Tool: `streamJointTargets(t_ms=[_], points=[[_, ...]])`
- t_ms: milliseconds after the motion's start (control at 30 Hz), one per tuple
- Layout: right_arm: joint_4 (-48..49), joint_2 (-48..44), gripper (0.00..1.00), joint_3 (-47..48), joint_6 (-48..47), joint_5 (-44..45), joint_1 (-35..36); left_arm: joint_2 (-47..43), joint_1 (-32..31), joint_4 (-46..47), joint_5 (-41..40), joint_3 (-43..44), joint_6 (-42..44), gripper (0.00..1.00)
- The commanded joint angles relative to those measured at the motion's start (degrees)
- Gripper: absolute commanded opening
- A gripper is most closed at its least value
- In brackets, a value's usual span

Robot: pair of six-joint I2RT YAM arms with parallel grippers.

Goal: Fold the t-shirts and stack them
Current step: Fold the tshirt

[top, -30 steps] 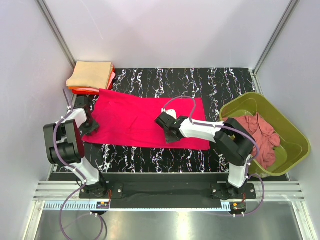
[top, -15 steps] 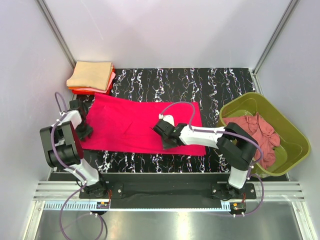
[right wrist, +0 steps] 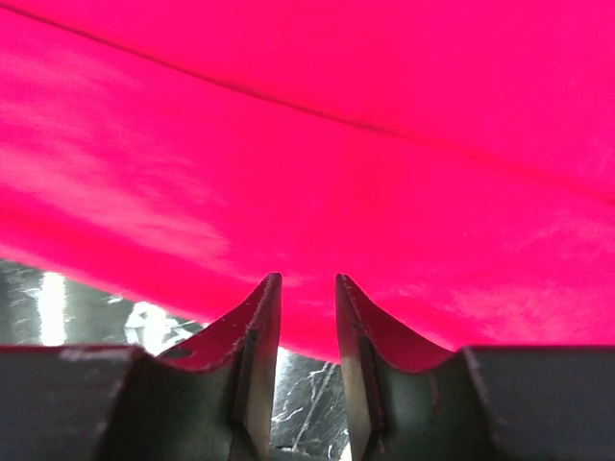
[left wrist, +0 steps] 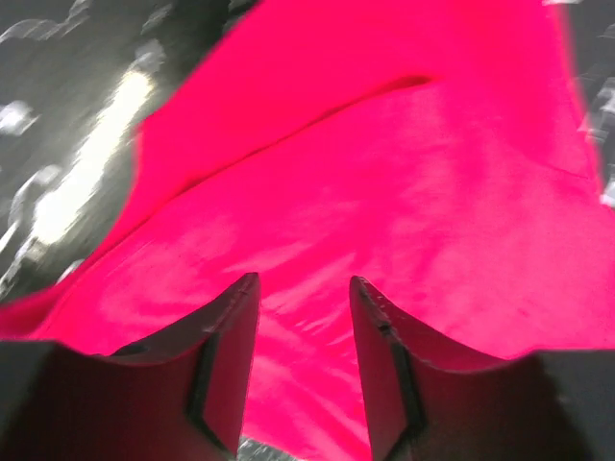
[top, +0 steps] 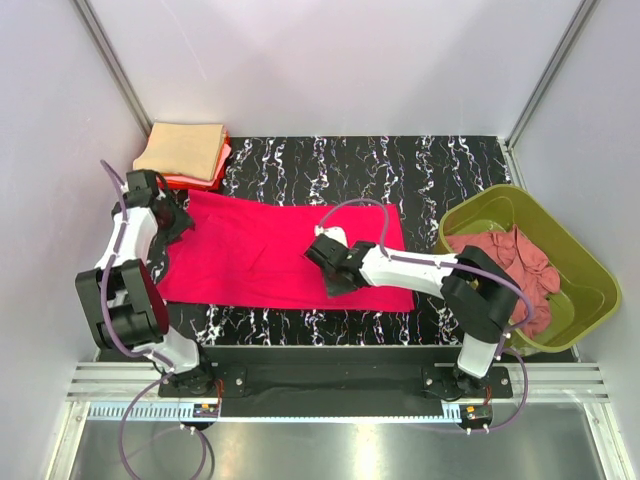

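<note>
Black marbled table (top: pixel 450 160), top view: crimson t-shirt (top: pixel 270 250) spread flat mid-table, folded stack (top: pixel 185 152) at far-left corner, dusty rose shirt (top: pixel 510 265) in green tub (top: pixel 590 290) on the right. Left gripper (top: pixel 172 218) at the crimson t-shirt's far-left corner, right gripper (top: pixel 330 270) near its front edge. Left wrist: jaws apart over cloth, nothing pinched. Right wrist: jaws narrowly apart, unclamped, cloth edge at tips.

No legible text, brand or digits in any view. Strip (top: pixel 140 411), lower left of top view: tick marks only, too small to read. Shirt (top: pixel 270 255): plain.
</note>
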Motion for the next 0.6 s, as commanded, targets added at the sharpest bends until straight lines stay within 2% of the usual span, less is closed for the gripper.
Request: streamJointTargets(t_ms=[0,100,167,267,367,500,567], points=[[-2.47,-3.3,0.37,6.39,-5.99,-0.24,-0.22,2.87,0.25,6.4,6.82,5.68,4.72,0.5],[-2.92,-5.94,0.39,9.47,-9.42,-4.35,-2.14,5.33,0.95,12.11,8.04,9.29,4.2,0.56],[-2.92,-6.39,0.41,12.01,-11.53,-8.92,-7.49,7.78,1.91,16.84,12.15,10.7,3.15,0.6],[-3.18,-4.82,0.45,17.1,-14.87,-12.81,-14.88,12.79,2.18,17.4,14.28,15.79,3.67,0.61],[-6.51,-0.25,0.49,25.36,-18.3,-16.4,-22.17,16.14,2.1,18.36,14.02,17.56,3.58,0.61],[-10.29,9.75,0.5,35.82,-22.79,-21.41,-29.65,19.57,2.1,19.68,15.78,19.05,4.37,0.61],[-12.83,13.19,0.5,41.45,-25.51,-22.48,-32.98,21.15,0.61,19.34,13.94,19.93,5.95,0.61]])
